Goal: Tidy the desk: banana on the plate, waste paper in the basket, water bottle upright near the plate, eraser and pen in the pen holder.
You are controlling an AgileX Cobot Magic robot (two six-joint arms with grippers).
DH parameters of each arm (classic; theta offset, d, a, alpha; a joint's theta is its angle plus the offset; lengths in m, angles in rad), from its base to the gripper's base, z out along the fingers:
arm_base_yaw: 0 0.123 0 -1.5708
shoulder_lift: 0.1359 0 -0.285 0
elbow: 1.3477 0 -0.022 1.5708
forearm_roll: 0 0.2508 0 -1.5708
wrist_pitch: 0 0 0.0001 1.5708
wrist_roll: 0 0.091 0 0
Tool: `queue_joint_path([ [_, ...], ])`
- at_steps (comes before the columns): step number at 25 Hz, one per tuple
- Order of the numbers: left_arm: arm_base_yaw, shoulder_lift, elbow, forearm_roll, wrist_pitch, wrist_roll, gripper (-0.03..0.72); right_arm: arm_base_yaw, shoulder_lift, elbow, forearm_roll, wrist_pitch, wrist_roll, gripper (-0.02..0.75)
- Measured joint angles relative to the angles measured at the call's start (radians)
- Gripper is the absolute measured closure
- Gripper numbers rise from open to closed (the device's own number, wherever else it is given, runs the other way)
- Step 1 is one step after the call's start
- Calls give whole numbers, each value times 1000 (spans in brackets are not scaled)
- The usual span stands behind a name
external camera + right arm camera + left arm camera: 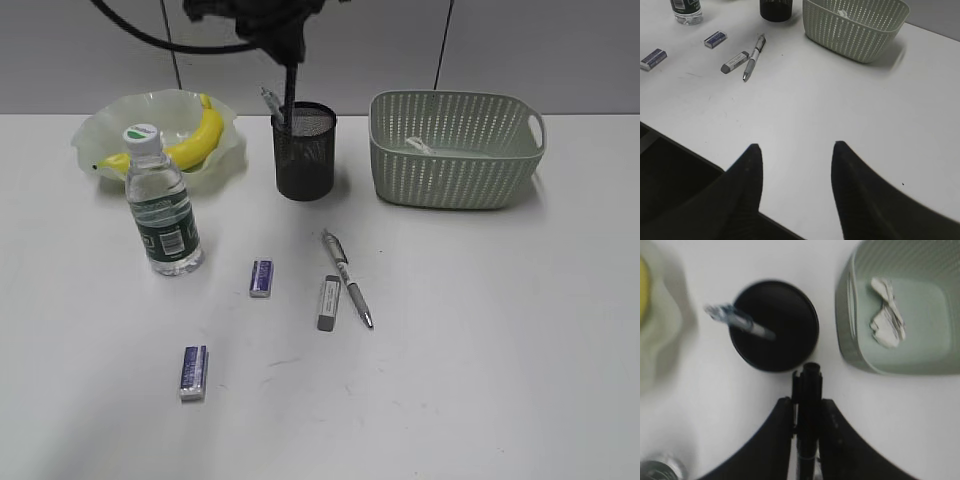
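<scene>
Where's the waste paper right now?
The waste paper lies inside the basket, at the exterior view's upper right, right of the pen holder.

This looks like a robot lab or test bench rather than a lived-in office. The desk is a plain white tabletop with faint scuffs, and behind it runs a bare grey panelled wall with dark seams. A black cable loops down above the desk's far edge. Office props sit staged on the desk: a black mesh pen holder near the far edge, with a sage-green basket to its right (nothing personal anywhere).
</scene>
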Motion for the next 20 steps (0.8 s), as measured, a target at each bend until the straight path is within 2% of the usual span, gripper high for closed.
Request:
queue_joint_path([
  [4,0,-4,-39,100,-101,3,575,0,0,0,0,0,0,369],
  [12,10,53,-42,146,-453,3,575,0,0,0,0,0,0,369],
  [20,38,154,-42,179,-562,3,575,0,0,0,0,0,0,370],
])
